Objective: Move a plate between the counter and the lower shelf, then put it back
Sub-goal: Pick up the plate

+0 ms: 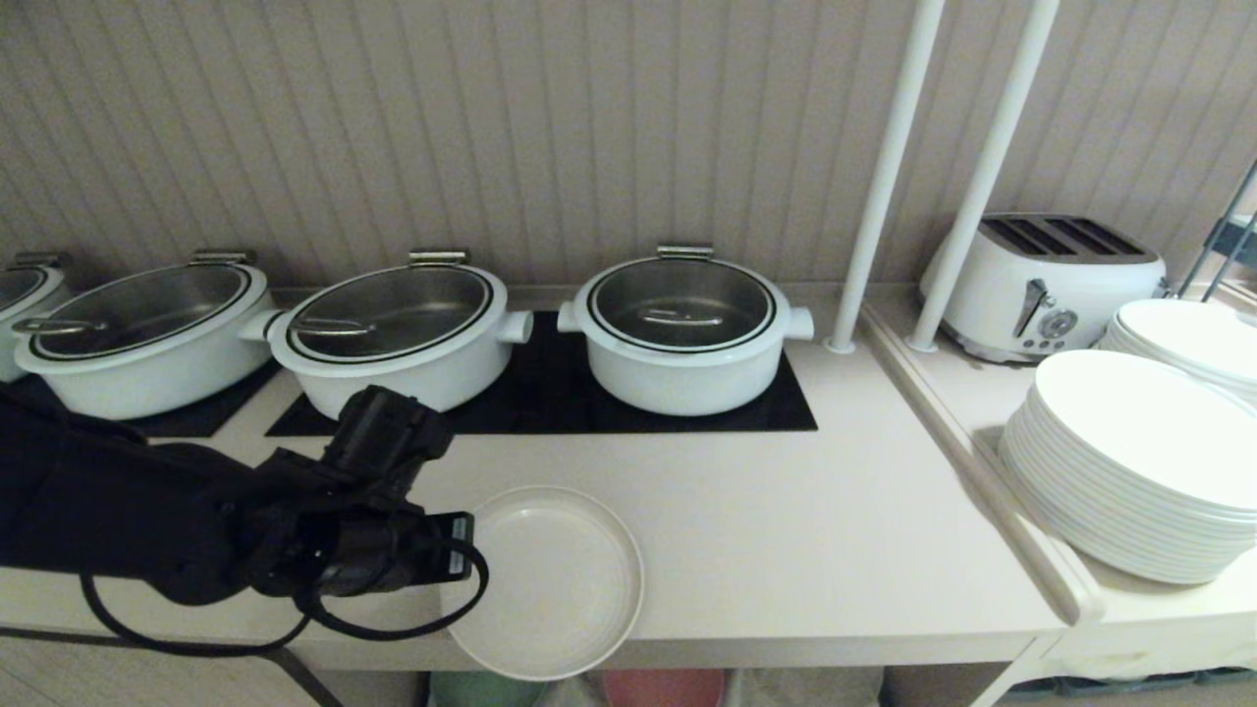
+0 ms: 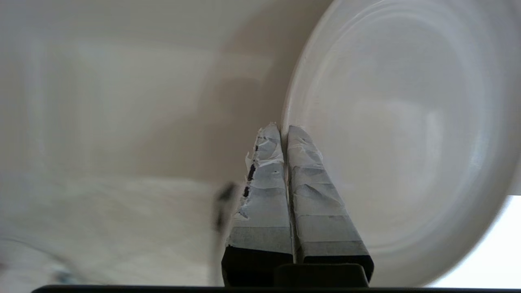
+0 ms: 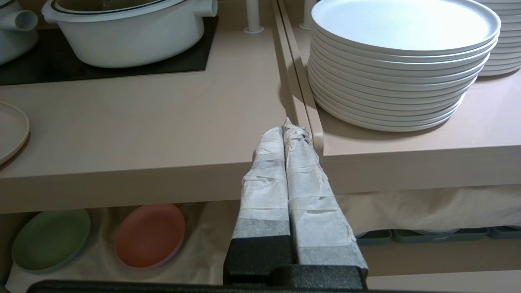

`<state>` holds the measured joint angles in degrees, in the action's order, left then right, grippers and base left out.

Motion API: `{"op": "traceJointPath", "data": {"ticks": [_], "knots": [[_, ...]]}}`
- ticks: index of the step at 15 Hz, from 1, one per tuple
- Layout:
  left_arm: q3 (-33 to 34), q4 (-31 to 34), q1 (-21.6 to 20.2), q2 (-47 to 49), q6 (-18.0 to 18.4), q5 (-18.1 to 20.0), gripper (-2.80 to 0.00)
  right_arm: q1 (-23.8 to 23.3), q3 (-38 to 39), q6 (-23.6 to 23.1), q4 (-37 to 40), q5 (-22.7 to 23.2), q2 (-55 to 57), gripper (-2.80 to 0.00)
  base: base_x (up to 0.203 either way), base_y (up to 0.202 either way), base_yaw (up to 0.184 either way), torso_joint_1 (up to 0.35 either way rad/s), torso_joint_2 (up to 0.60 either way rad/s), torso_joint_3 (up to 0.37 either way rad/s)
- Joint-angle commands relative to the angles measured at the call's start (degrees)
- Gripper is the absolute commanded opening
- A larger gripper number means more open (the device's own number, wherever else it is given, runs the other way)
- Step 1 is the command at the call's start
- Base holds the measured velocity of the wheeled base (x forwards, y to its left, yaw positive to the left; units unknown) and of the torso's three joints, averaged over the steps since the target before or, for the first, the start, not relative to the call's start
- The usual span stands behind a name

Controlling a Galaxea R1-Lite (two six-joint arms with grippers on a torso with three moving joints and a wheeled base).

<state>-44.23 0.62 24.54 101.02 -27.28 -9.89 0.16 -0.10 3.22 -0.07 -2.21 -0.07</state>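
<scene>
Plate (image 1: 555, 589), the small cream one, is held by its rim in the left gripper (image 1: 462, 550), whose taped fingers (image 2: 301, 183) are pinched nearly together on the rim's edge. It reaches away from the fingertips, roughly level, over the front part of the counter (image 1: 835, 550), with its near side overhanging the counter's front edge; whether its underside rests on the worktop or hangs just above cannot be told. Beyond the gripper stand four white pots (image 1: 685, 329) on the black hob panels (image 1: 786, 407), well clear of the plate. Under the counter edge is the lower shelf (image 3: 211, 228) with its whitish cloth, where a green plate (image 3: 51, 240) and a pink plate (image 3: 149, 236) lie. The right gripper (image 3: 287, 130) hangs off to the side by the counter's front edge, clenched on nothing, close to the stack of large white plates (image 3: 390, 73). As for progress, the plate is at counter level and gripped, so the move is in hand but not finished: either it is being taken off toward the shelf or brought back up, and these views alone do not settle which. Letting go remains.
</scene>
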Motion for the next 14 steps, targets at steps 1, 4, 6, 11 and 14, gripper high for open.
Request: {"op": "traceJointPath", "data": {"ticks": [1, 4, 6, 11, 14], "knots": [[0.1, 0.5, 0.0, -2.4, -4.9, 1.0, -2.80, 0.0, 0.0, 0.0, 0.0, 0.0, 0.1, -2.80, 0.000, 0.000, 0.000, 0.000, 0.00, 0.000], [2.4, 0.5, 0.1, -4.6, -6.6, 1.6, -2.80, 0.0, 0.0, 0.0, 0.0, -0.1, 0.1, -2.80, 0.000, 0.000, 0.000, 0.000, 0.00, 0.000], [3.6, 0.5, 0.1, -6.5, -9.3, 2.7, -2.80, 0.0, 0.0, 0.0, 0.0, -0.1, 0.1, -2.80, 0.000, 0.000, 0.000, 0.000, 0.00, 0.000], [5.3, 0.6, 0.2, -9.6, -15.5, 2.8, -2.80, 0.0, 0.0, 0.0, 0.0, 0.0, 0.1, -2.80, 0.000, 0.000, 0.000, 0.000, 0.00, 0.000], [7.8, 0.6, 0.2, -13.0, -19.1, 2.7, -2.80, 0.0, 0.0, 0.0, 0.0, -0.1, 0.1, -2.80, 0.000, 0.000, 0.000, 0.000, 0.00, 0.000]]}}
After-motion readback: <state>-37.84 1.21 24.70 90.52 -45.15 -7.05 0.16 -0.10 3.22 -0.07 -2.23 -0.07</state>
